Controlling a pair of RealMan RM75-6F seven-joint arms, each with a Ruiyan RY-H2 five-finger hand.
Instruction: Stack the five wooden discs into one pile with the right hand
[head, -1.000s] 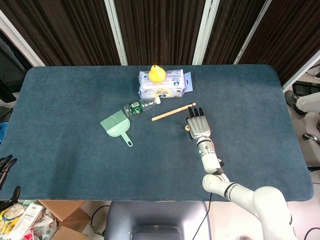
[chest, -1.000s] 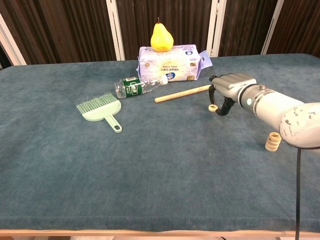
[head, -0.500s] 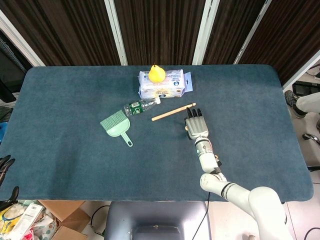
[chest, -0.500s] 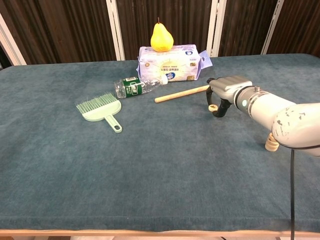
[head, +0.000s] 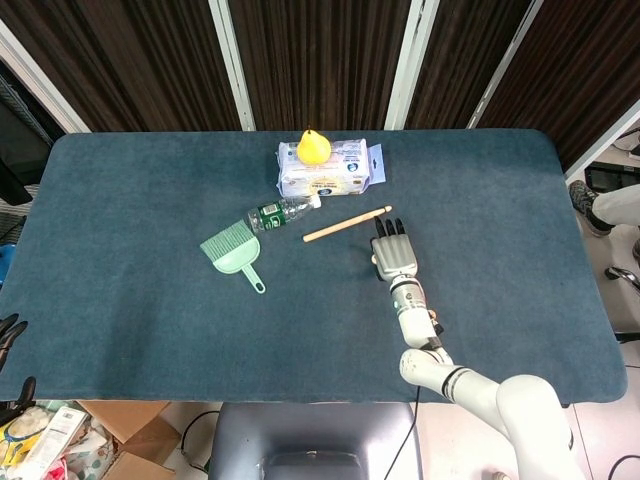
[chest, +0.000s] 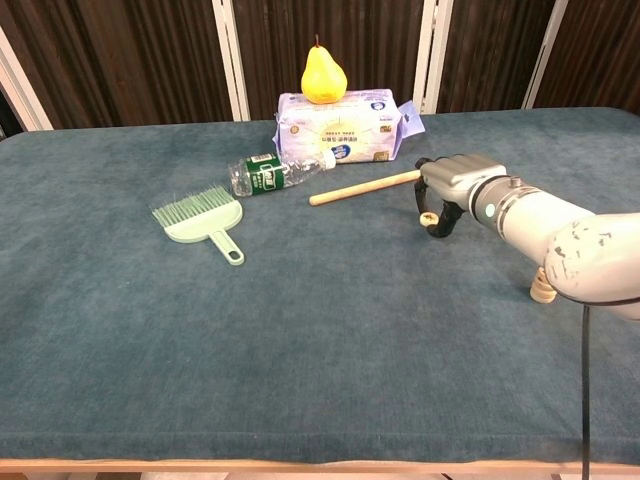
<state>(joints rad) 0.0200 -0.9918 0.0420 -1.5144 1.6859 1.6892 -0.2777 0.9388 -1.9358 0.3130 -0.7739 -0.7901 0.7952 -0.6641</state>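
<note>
The lone wooden disc (chest: 427, 217) lies on the table directly under the curled fingers of the right hand (chest: 452, 185), which seem to pinch it. To the right, near the forearm, stands the disc pile (chest: 541, 288).

The left hand is in view at the left edge, and I judge the carry goes rightward and toward the robot.

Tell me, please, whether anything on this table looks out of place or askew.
The plastic bottle lies on its side beside the green brush, and a pear sits atop the wipes pack. Neither belongs to disc stacking; nothing looks spilled or damaged.
</note>
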